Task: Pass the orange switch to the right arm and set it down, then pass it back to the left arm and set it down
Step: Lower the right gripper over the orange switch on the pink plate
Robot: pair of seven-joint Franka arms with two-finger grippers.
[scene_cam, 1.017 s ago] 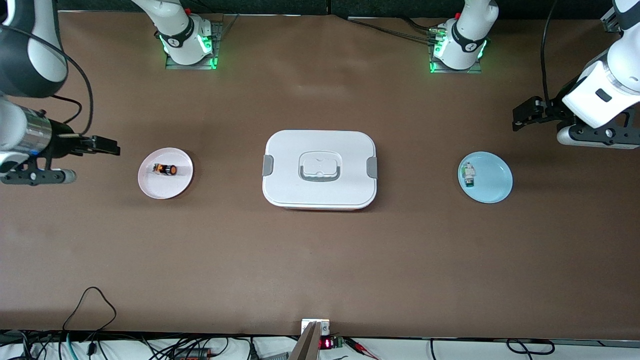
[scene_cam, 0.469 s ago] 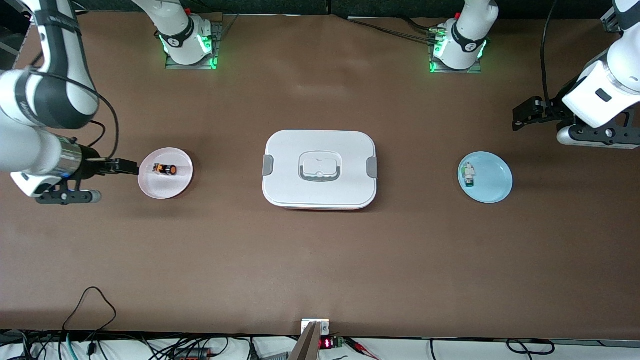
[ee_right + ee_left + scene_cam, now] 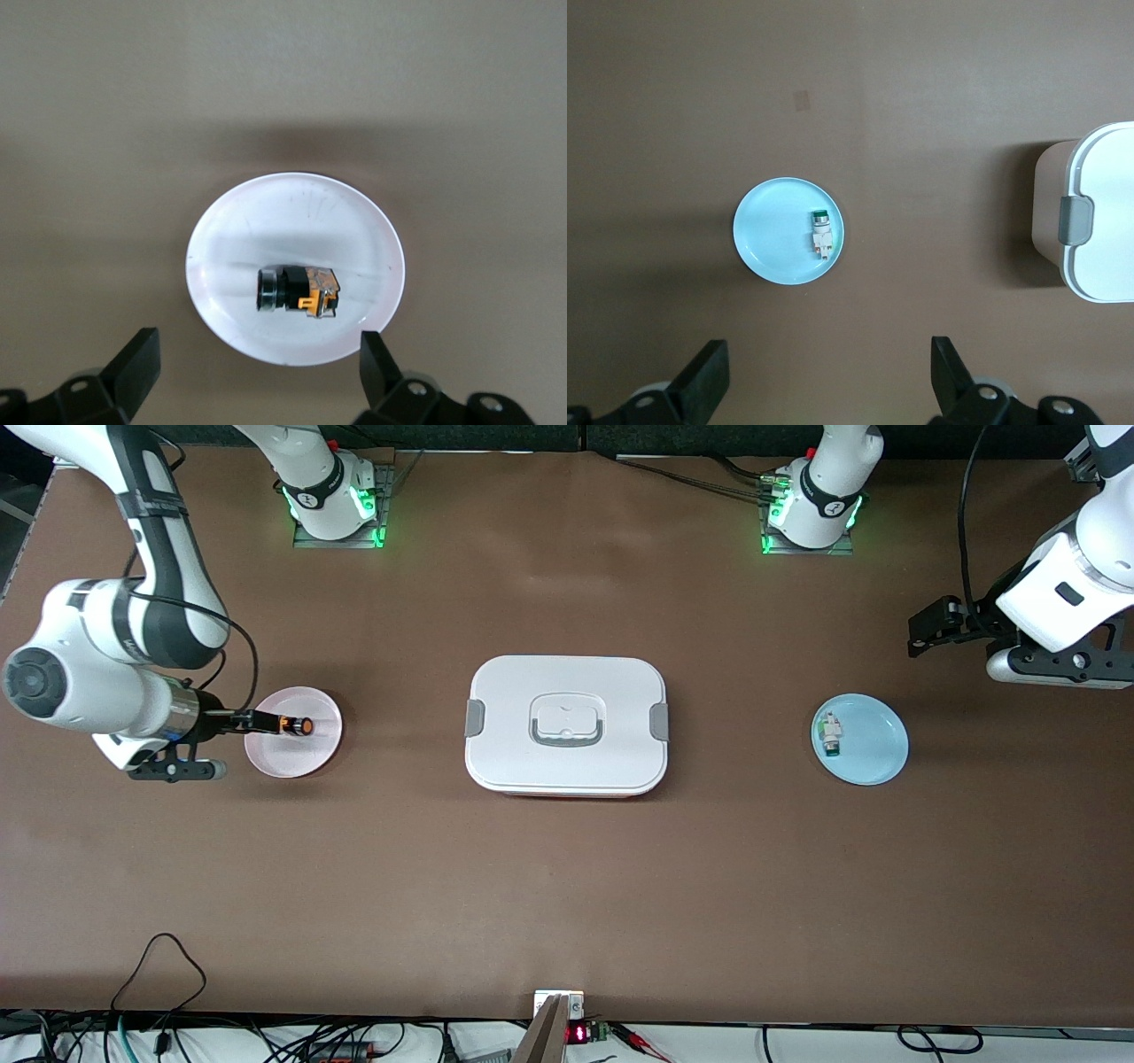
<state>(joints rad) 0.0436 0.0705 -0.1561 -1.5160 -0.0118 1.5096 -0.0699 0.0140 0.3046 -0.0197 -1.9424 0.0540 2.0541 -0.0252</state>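
The orange switch (image 3: 298,725) lies on its side on a pink plate (image 3: 301,757) toward the right arm's end of the table. In the right wrist view the switch (image 3: 298,290) rests on that plate (image 3: 292,221), just ahead of the fingertips. My right gripper (image 3: 264,722) (image 3: 257,367) hangs open over the plate's rim, beside the switch, and holds nothing. The white box (image 3: 565,724) sits mid-table between the two plates. My left gripper (image 3: 923,631) (image 3: 830,376) waits open and empty, high over the left arm's end of the table.
A light blue plate (image 3: 873,744) (image 3: 771,235) with a small white-and-green part (image 3: 830,733) (image 3: 821,235) sits toward the left arm's end. A corner of the box (image 3: 1099,212) shows in the left wrist view. Cables lie along the table edge nearest the front camera.
The right arm has swung in and down toward the pink plate, so its gripper now stands over the plate's rim beside the switch. The left arm has not moved.
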